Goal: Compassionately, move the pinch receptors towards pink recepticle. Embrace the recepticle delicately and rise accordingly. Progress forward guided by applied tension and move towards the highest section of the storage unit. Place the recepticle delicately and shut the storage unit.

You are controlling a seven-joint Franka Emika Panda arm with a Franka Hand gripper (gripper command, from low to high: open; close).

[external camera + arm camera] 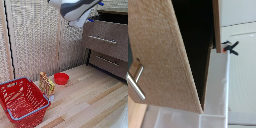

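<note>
The white arm (75,9) reaches in from the top of the exterior view. Its end hangs over the open highest section (109,19) of the brown storage unit (107,62). I see a white block there, and the pinch receptors (84,21) are open. The drawer's front (117,35) with its silver bar handle (102,39) stands out past the drawer below. The wrist view looks onto that brown front (163,55), its handle (135,82) and the dark inside (195,45). The pink recepticle is out of view in both views.
On the wooden floor at the exterior view's left stands a large red plastic basket (20,100). A small patterned box (46,84) and a shallow red bowl (61,78) sit beside it. Beige slatted panels (35,35) form the back wall. A black clamp (230,47) sits on a white surface.
</note>
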